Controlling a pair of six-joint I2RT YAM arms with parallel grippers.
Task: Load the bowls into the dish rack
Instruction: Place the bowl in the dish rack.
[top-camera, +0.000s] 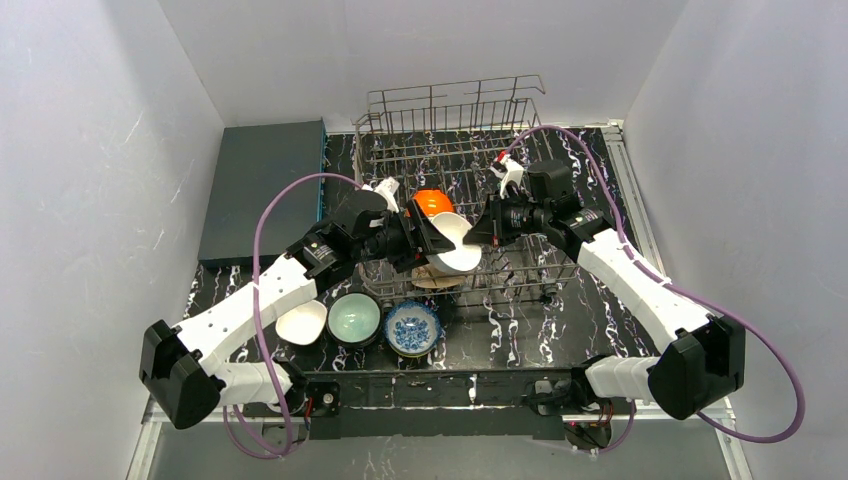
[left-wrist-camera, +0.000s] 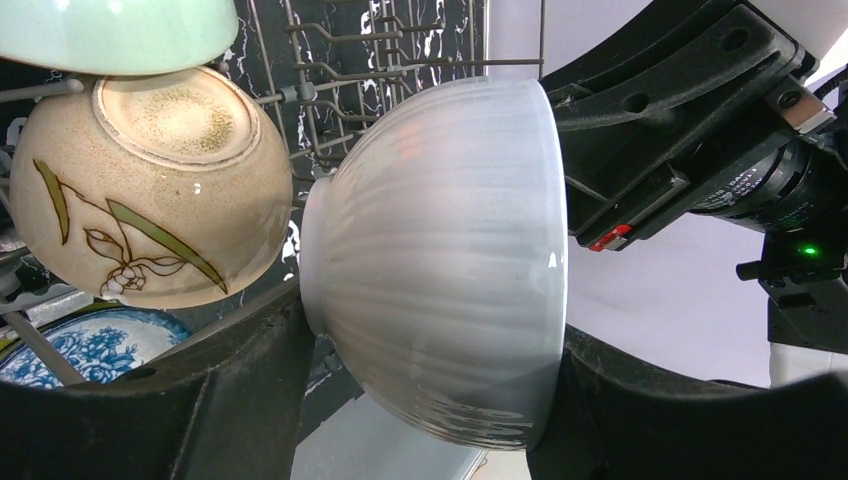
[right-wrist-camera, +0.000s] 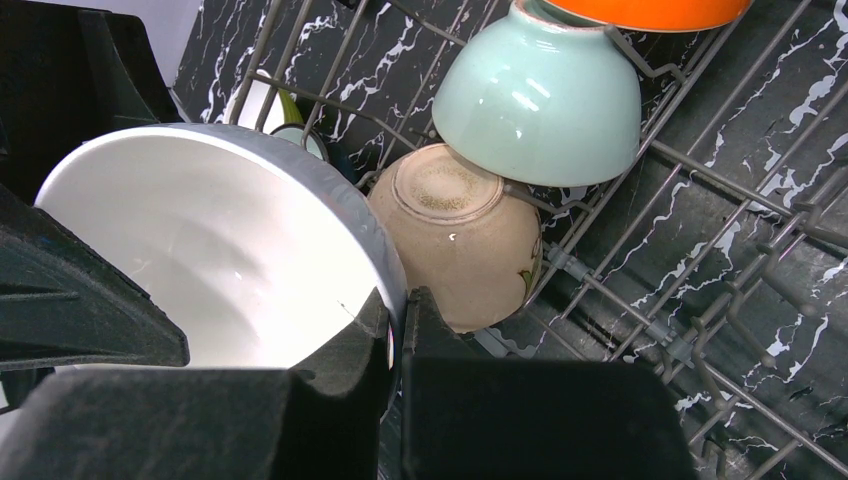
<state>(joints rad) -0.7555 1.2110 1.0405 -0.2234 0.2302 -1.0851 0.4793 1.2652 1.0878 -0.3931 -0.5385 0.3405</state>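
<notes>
White bowl (left-wrist-camera: 440, 270) – glossy glaze, ribbed outside. Tan bowl (left-wrist-camera: 150, 190) – speckled glaze, duller foot ring. Dish rack (top-camera: 450, 105) bare metal wire. Tabletop (top-camera: 520, 325) glossy black marble-look.

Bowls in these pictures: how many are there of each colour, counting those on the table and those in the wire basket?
White bowl: 2
Mint green bowl: 2
Orange bowl: 1
Tan leaf-painted bowl: 1
Blue-and-white bowl: 1
Total: 7
</notes>
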